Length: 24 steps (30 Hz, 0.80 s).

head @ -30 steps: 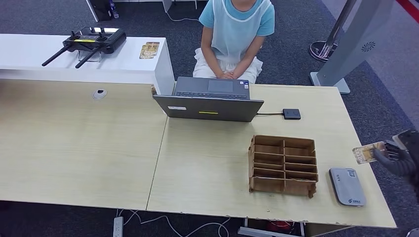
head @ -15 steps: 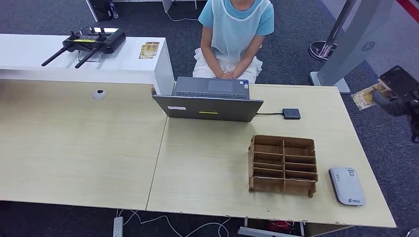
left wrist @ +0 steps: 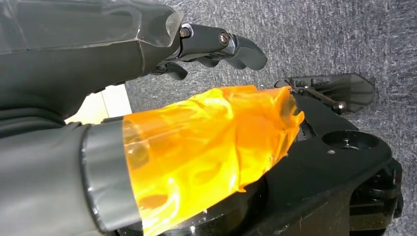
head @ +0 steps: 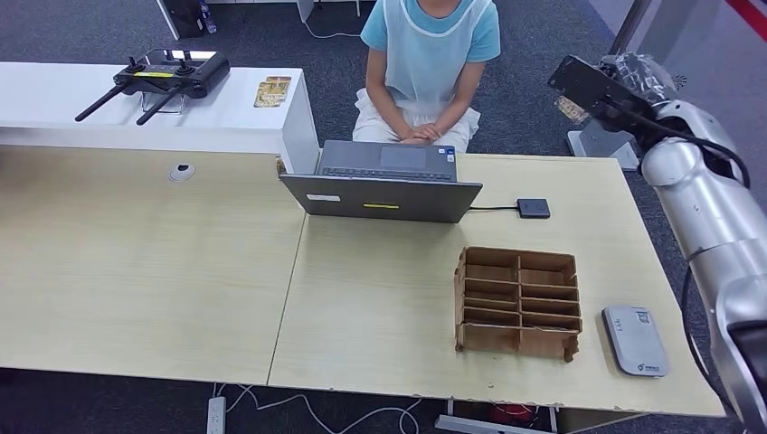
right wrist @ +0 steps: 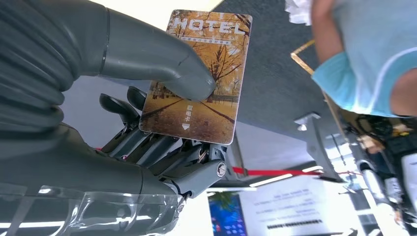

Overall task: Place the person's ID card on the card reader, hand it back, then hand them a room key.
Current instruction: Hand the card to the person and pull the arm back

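Up at two o'clock of the head view, beyond the desk's far right corner, we hold the room key (right wrist: 201, 73) in our right hand (right wrist: 123, 123): the thick thumb presses its printed face and the dark fingers (right wrist: 162, 147) back it from behind, so it is firmly pinched. The key is a card with an autumn tree picture and the word HOTEL along one edge. From the head view our right hand (head: 601, 86) is raised off the desk (head: 389, 298), with a sliver of the key (head: 572, 109) visible below it, toward the person (head: 430, 54) who sits at twelve o'clock with hands folded in the lap.

Our left hand (left wrist: 162, 98) hangs over grey carpet with nothing in it, its thumb wrapped in orange film and its dark fingers (left wrist: 226, 46) loosely curved and apart.

On the desk, the card reader (head: 635, 341) lies flat at four o'clock, just beside the brown compartment tray (head: 518, 303). A laptop (head: 384, 185) stands at the far edge before the person, cabled to a small black box (head: 534, 209). At ten o'clock a black remote controller (head: 167, 77) rests on a white counter (head: 54, 99).
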Motion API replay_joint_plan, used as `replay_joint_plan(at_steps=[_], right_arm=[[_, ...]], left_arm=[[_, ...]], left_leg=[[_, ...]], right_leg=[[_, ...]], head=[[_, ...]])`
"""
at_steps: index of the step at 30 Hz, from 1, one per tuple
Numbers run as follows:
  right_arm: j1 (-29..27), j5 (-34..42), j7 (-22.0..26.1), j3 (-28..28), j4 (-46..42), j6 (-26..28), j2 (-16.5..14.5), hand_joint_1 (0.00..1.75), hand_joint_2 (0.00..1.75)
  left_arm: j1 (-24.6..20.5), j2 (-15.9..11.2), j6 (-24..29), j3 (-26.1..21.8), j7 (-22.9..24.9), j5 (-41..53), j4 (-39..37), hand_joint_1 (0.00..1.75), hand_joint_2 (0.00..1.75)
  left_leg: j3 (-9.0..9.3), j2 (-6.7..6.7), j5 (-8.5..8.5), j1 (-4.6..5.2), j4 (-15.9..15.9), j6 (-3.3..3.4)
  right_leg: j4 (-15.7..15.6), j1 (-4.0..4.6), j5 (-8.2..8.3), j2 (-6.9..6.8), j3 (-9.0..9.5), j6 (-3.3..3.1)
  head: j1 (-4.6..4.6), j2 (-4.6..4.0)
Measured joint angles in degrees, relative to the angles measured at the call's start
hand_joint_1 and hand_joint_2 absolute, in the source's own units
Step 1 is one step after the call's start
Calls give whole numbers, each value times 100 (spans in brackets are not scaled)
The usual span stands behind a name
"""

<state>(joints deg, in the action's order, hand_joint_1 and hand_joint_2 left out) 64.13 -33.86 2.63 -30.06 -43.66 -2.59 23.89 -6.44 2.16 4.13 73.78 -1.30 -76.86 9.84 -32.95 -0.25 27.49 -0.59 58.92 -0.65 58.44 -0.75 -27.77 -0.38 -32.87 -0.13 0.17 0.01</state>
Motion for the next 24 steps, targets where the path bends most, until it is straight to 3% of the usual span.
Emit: replay_joint_plan(at_steps=[11, 24], right_arm=[[410, -959, 77, -503, 399, 585, -804, 175, 175], [537, -1632, 16, -895, 632, 694, -1283, 175, 175]], left_arm=[[-5, -2, -48, 174, 20, 90, 0, 0, 0], [-8, -4, -68, 340, 36, 139, 0, 0, 0]], left_leg=[[0, -1, 0, 1, 1, 0], [0, -1, 0, 1, 1, 0]], right_leg=[[-2, -1, 1, -2, 0, 1], [-2, -1, 1, -1, 0, 0]], head=[[1, 0], [0, 1]])
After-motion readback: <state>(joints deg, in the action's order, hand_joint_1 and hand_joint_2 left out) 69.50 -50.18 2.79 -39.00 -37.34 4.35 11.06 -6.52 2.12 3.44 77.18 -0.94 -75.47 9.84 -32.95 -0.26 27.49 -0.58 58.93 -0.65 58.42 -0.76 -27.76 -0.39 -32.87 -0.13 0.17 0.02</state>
